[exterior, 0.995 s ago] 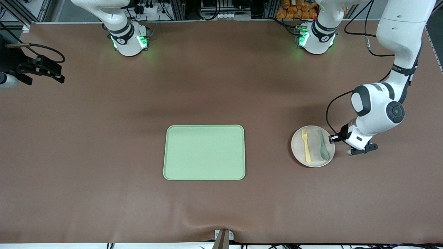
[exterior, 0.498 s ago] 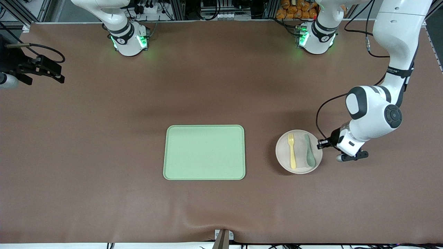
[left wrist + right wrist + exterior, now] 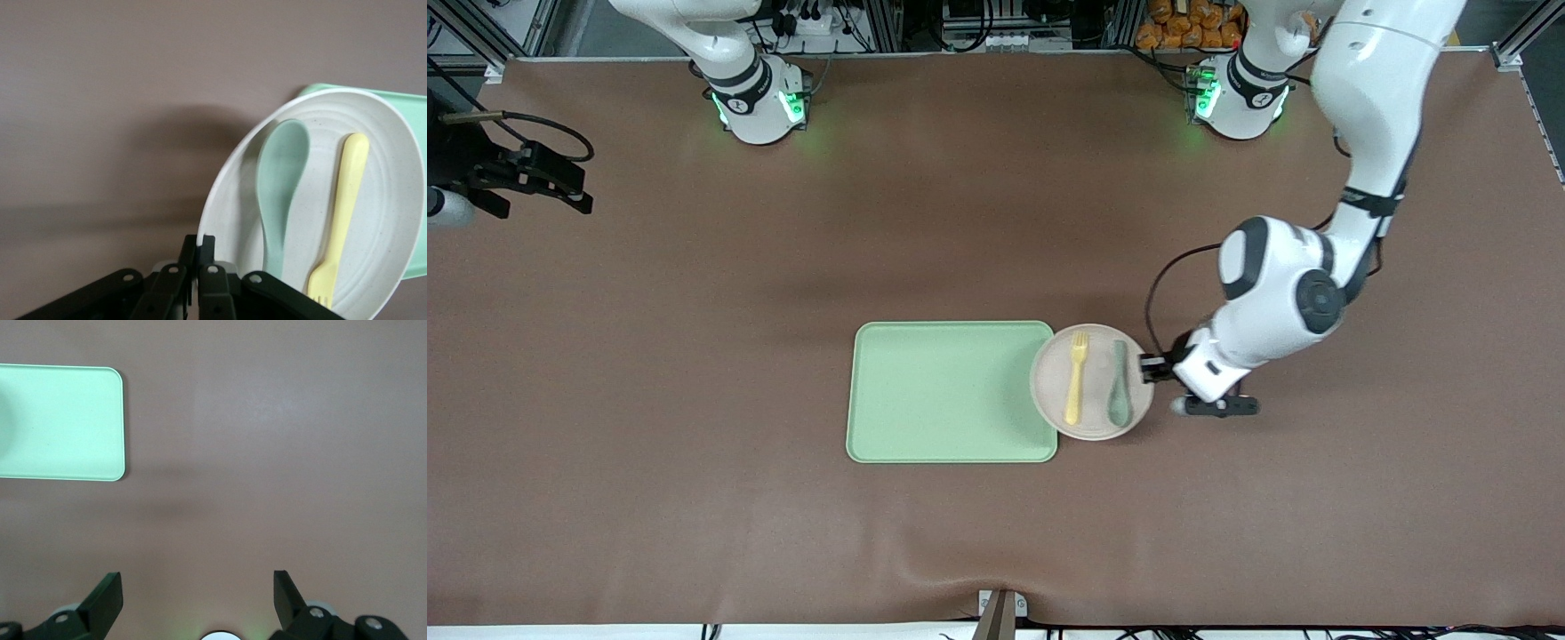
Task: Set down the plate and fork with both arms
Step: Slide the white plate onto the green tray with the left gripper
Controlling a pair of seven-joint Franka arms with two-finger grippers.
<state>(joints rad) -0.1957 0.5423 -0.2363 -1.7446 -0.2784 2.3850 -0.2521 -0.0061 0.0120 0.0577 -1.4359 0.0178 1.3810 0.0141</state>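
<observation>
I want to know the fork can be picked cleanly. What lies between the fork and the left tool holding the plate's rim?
The front view shows the grey-green spoon lying on the plate between the fork and the left tool.

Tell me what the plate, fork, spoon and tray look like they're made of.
Plate: probably matte plastic or melamine, faintly speckled, with molded rings showing in the left wrist view. Fork: pale yellow plastic, smooth, dull. Spoon: grey-green plastic, same dull finish. Tray: light green, likely plastic, matte, rounded molded corners.
</observation>
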